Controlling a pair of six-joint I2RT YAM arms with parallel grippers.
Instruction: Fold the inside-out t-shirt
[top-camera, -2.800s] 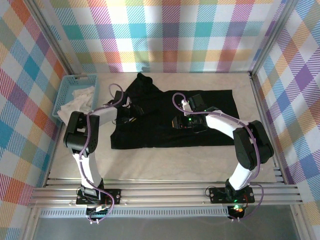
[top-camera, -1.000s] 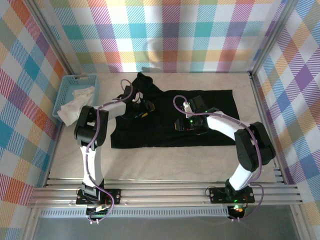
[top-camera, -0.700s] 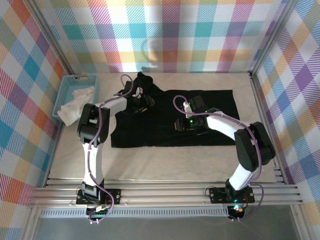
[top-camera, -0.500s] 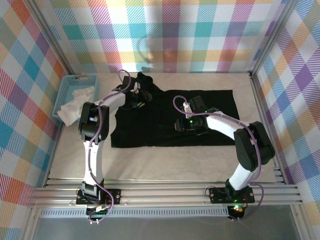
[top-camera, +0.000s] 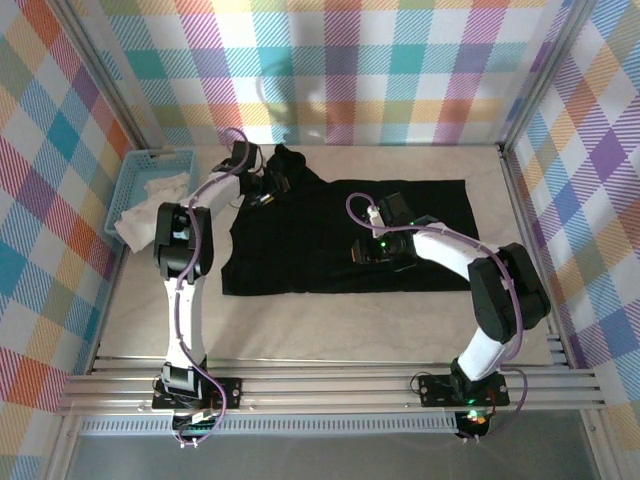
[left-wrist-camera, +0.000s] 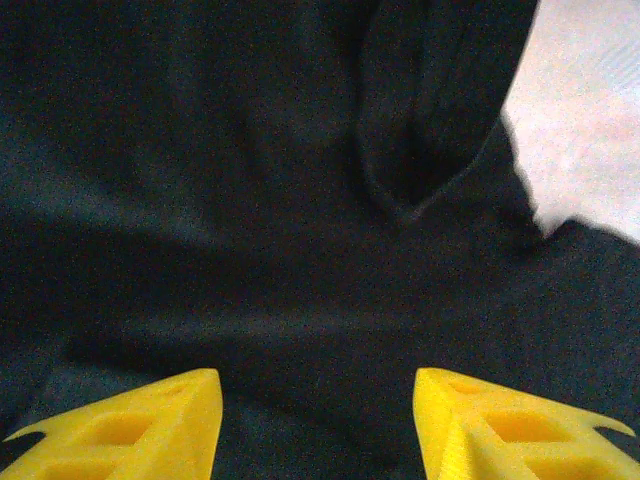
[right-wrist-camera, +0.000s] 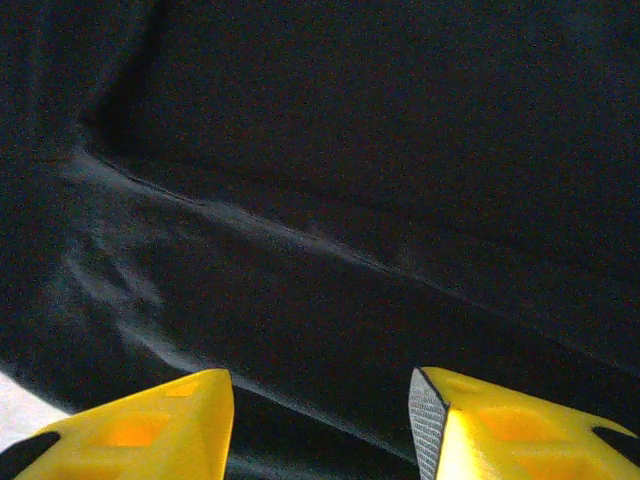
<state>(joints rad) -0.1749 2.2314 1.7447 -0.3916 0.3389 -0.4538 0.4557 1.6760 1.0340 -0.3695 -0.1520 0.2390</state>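
You're hovering the left end effector (left-wrist-camera: 316, 400) and right end effector (right-wrist-camera: 320, 395) over the t-shirt (top-camera: 300, 250), jaws apart, gripping nothing; it's lying spread on the worktop (top-camera: 300, 330), folding seemingly barely begun.

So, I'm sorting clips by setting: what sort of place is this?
Probably a robot lab test cell, not a home: a left arm and right arm bolted to a metal rail, plaid panels walling the table, and a black t-shirt and basket as props.

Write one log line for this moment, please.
t-shirt: spread on table | left hand: open, above far-left corner | right hand: open, above middle
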